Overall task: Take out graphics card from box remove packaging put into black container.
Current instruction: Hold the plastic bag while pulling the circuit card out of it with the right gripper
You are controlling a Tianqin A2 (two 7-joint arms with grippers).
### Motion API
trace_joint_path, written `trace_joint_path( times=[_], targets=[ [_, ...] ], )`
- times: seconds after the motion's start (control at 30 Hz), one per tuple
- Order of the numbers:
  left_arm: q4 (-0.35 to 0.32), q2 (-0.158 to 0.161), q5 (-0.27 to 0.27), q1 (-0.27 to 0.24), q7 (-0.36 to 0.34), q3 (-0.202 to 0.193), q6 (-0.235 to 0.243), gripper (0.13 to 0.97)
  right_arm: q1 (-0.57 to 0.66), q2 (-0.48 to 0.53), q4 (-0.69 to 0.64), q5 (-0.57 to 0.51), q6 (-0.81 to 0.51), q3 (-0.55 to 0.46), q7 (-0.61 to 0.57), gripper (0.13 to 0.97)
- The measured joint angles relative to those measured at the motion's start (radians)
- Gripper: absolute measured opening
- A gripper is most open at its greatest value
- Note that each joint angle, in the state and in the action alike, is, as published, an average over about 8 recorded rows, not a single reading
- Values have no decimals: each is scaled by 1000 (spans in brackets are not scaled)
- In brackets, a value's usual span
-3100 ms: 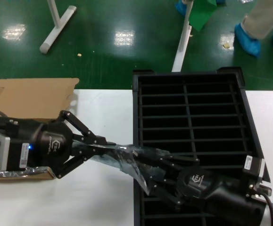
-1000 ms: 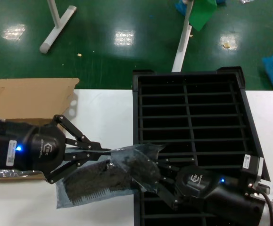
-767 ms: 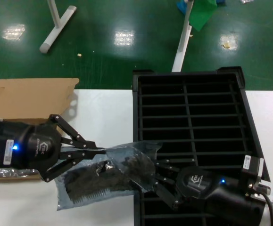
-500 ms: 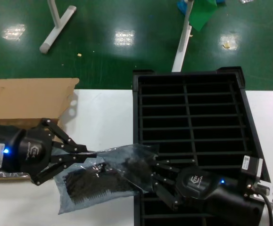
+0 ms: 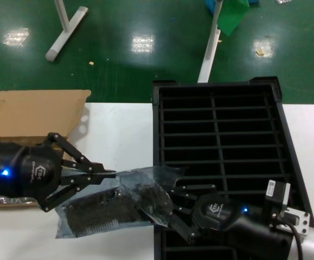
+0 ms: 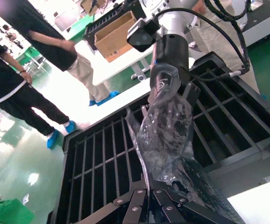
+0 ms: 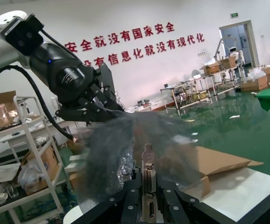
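Graphics card (image 5: 100,210) half inside packaging (image 5: 140,187), over worktop (image 5: 119,135) edge by black container (image 5: 220,130). Left gripper (image 5: 112,174) fingers pinched on bag, right gripper (image 5: 167,208) fingers clamped on card bracket — mid unbagging. Next: pull apart until card's free.

Two black robot arms with skinny claws

The left gripper (image 5: 109,174) is showing thin black bars joined with small silver screws, and its fat round black wrist is glowing with a little blue light beside a white logo. The right gripper (image 5: 165,208) is looking just the same, and a silver block and a black cable are sticking out behind it.
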Motion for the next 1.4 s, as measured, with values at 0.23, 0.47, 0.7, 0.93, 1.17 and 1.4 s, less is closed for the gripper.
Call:
trace_joint_path(
  times=[0.23,0.47,0.7,0.93,1.17,1.4],
  targets=[
    [-12,-13,-25,29,8,-25,0,142,6,-12,-2,-10,11,-9,-5,192],
    [-28,-31,-51,76,17,-55,-3,142,9,-25,-1,-19,29,-6,-27,192],
    [-36,-41,-66,116,27,-77,-11,142,4,-40,9,-29,56,2,-57,192],
    [-34,-52,-73,143,33,-90,-13,142,-5,-52,15,-34,74,3,-74,192],
    [-9,-62,-68,150,48,-95,-12,142,-6,-52,19,-33,82,7,-75,192],
    [42,-65,-58,129,64,-87,-1,142,-14,-41,32,-36,94,12,-72,192]
  ],
)
